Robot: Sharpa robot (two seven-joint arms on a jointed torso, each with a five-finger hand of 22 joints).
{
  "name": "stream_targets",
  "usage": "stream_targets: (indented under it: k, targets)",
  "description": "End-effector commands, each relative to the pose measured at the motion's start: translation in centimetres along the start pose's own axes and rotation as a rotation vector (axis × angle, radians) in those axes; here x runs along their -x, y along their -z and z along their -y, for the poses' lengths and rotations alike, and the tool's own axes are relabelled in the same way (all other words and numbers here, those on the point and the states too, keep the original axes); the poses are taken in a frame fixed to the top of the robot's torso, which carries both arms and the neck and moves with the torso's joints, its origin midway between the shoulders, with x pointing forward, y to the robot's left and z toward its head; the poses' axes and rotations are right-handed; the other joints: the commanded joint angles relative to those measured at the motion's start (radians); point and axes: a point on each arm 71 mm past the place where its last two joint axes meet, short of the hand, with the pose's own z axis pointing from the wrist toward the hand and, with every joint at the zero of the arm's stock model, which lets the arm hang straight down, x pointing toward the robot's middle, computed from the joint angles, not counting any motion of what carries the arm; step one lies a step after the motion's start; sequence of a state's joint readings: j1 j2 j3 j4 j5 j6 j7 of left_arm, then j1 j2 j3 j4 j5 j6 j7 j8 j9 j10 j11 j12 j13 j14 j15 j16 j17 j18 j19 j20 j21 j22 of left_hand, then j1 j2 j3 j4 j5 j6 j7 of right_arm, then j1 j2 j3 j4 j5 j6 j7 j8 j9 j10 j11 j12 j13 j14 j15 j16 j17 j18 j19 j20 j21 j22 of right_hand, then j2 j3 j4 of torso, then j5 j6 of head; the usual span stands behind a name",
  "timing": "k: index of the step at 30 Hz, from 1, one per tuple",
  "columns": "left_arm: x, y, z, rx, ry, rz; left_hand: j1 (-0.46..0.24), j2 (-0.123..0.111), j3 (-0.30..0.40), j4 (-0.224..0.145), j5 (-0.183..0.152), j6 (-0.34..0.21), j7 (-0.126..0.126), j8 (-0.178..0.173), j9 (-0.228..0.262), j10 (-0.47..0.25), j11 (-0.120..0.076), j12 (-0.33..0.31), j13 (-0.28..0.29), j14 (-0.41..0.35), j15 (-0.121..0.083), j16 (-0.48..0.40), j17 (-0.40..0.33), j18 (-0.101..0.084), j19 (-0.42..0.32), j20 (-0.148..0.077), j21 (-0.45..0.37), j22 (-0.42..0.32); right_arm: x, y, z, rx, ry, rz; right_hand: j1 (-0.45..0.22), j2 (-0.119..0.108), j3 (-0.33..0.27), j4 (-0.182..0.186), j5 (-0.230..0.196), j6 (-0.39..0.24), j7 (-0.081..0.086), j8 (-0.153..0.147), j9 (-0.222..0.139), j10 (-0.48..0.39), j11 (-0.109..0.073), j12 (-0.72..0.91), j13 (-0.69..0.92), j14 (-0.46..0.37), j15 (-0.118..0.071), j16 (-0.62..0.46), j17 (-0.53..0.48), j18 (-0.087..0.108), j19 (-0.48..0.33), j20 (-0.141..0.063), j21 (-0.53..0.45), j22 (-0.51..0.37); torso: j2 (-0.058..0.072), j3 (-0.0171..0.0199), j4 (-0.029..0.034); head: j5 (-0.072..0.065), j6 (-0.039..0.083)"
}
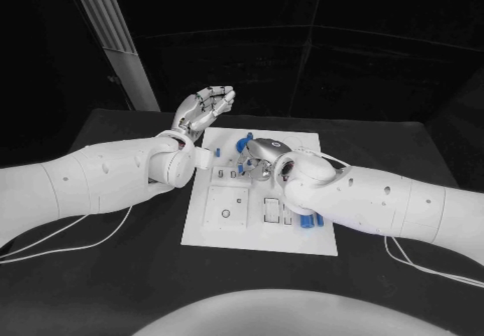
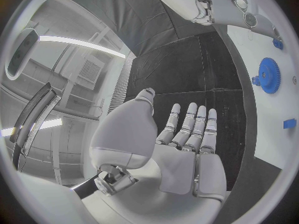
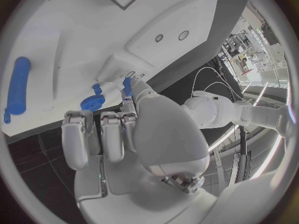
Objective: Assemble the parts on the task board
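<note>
L hand [image 1: 202, 106] fingers spread wide, empty, off white task board [image 1: 227, 231]; R hand [image 1: 264, 155] thumb and finger pinching small blue part.

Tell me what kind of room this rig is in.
Probably a robotics lab or test cell: a black table carries a white task board with small blue parts, and dark walls surround it. The left hand is raised, holding nothing.

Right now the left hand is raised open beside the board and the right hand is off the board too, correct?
Not quite. The left hand is raised open, holding nothing, but the right hand is over the task board, fingers down among the blue parts, as the head view shows.
</note>
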State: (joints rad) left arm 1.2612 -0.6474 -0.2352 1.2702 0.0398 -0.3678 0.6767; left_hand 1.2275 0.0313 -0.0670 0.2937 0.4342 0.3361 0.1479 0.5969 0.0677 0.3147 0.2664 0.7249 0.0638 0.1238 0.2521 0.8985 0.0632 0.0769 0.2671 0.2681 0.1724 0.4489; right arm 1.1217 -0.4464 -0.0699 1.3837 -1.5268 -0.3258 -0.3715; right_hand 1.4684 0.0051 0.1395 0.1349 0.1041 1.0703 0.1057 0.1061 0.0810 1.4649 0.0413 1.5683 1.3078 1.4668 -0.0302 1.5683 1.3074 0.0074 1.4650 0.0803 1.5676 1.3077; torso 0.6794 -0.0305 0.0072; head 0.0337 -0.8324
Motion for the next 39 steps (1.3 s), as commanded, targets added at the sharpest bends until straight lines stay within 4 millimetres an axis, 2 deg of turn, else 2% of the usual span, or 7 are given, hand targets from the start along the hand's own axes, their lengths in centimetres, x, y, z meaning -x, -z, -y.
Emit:
stream_targets:
  k: [1, 22, 25, 28, 31, 35, 39]
  targets:
    - [-0.1, 0.2, 2.0, -0.271, 0.006, -0.012, 0.0, 0.012, -0.006, -0.001, 0.007, -0.004, 0.148, 0.004, -0.001, -0.005, -0.002, 0.003, 0.001, 0.003, 0.004, 0.004, 0.001, 0.006, -0.006, 0.001, 0.004, -0.001, -0.1, -0.1, 0.0, -0.005, 0.013, 0.005, -0.011, 0.004, -0.006, 0.0, 0.002, 0.029, 0.009, -0.001, 0.0, 0.106, 0.01, 0.003, 0.263, 0.104, 0.009, 0.002, 0.263, -0.007, 0.106, 0.005, 0.003, 0.263, -0.001, 0.0, 0.0009, 0.0, -0.003]
    - [-0.1, 0.2, 2.0, -0.27, 0.006, -0.011, 0.0, 0.012, -0.006, -0.001, 0.007, -0.004, 0.148, 0.004, -0.001, -0.005, -0.002, 0.003, 0.001, 0.003, 0.004, 0.004, 0.001, 0.006, -0.006, 0.001, 0.004, -0.001, -0.8, -0.4, 0.3, -0.017, 0.014, -0.01, -0.026, -0.008, -0.018, -0.001, -0.004, 0.02, 0.017, -0.018, -0.007, 0.106, 0.017, 0.003, 0.263, 0.104, 0.016, 0.002, 0.263, -0.007, 0.106, 0.012, 0.003, 0.263, -0.002, -0.0001, 0.0017, -0.005, -0.005]
    - [-0.1, 0.2, 2.0, -0.27, 0.006, -0.011, 0.0, 0.013, -0.007, -0.001, 0.009, -0.004, 0.148, 0.004, -0.001, -0.005, -0.002, 0.004, 0.001, 0.003, 0.004, 0.004, 0.001, 0.006, -0.007, 0.001, 0.004, -0.001, -0.9, -0.4, 0.3, -0.016, 0.014, -0.012, -0.023, -0.009, -0.018, -0.005, -0.002, 0.018, 0.018, -0.02, -0.008, 0.106, 0.018, 0.003, 0.263, 0.104, 0.016, 0.002, 0.263, -0.007, 0.106, 0.013, 0.003, 0.263, -0.002, 0.0, 0.0008, -0.01, -0.006]
    - [0.0, 0.3, 2.0, -0.269, 0.005, -0.01, 0.0, 0.013, -0.007, -0.001, 0.009, -0.004, 0.148, 0.004, -0.001, -0.005, -0.002, 0.004, 0.001, 0.003, 0.004, 0.004, 0.001, 0.006, -0.007, 0.001, 0.004, -0.001, -1.0, -0.5, 0.3, -0.015, 0.014, -0.014, -0.018, -0.01, -0.016, -0.011, 0.003, 0.017, 0.018, -0.023, -0.009, 0.106, 0.019, 0.003, 0.263, 0.104, 0.017, 0.002, 0.263, -0.007, 0.106, 0.014, 0.003, 0.263, -0.002, -0.0006, -0.0002, -0.009, -0.007]
    - [0.0, 0.3, 2.0, -0.269, 0.005, -0.01, 0.0, 0.013, -0.007, -0.001, 0.009, -0.004, 0.148, 0.004, -0.001, -0.005, -0.002, 0.004, 0.001, 0.003, 0.004, 0.004, 0.001, 0.006, -0.007, 0.001, 0.004, -0.001, -1.1, -0.5, 0.3, -0.014, 0.015, -0.017, -0.012, -0.015, -0.015, -0.019, 0.006, 0.011, 0.019, -0.03, -0.011, 0.106, 0.02, 0.003, 0.263, 0.104, 0.018, 0.002, 0.263, -0.007, 0.106, 0.016, 0.003, 0.263, -0.002, -0.0003, 0.0013, -0.014, -0.009]
    - [-0.1, 0.2, 2.0, -0.269, 0.006, -0.012, 0.0, 0.013, -0.007, -0.001, 0.009, -0.004, 0.148, 0.004, -0.001, -0.005, -0.002, 0.004, 0.001, 0.003, 0.004, 0.004, 0.001, 0.006, -0.007, 0.001, 0.004, -0.001, -1.1, -0.5, 0.3, -0.015, 0.015, -0.02, -0.01, -0.019, -0.016, -0.024, 0.005, 0.006, 0.02, -0.034, -0.012, 0.106, 0.02, 0.003, 0.263, 0.104, 0.019, 0.002, 0.263, -0.007, 0.106, 0.016, 0.003, 0.263, -0.002, 0.0001, 0.0037, -0.013, -0.009]
    - [-0.1, 0.2, 2.0, -0.268, 0.006, -0.011, 0.0, 0.013, -0.007, -0.001, 0.009, -0.004, 0.148, 0.004, -0.001, -0.005, -0.002, 0.004, 0.001, 0.003, 0.004, 0.004, 0.001, 0.006, -0.007, 0.001, 0.004, -0.001, -1.2, -0.5, 0.4, -0.017, 0.016, -0.024, -0.008, -0.026, -0.017, -0.03, 0.003, -0.002, 0.022, -0.039, -0.013, 0.106, 0.022, 0.003, 0.263, 0.104, 0.02, 0.002, 0.263, -0.007, 0.106, 0.018, 0.003, 0.263, -0.002, 0.0004, 0.0001, -0.01, -0.009]
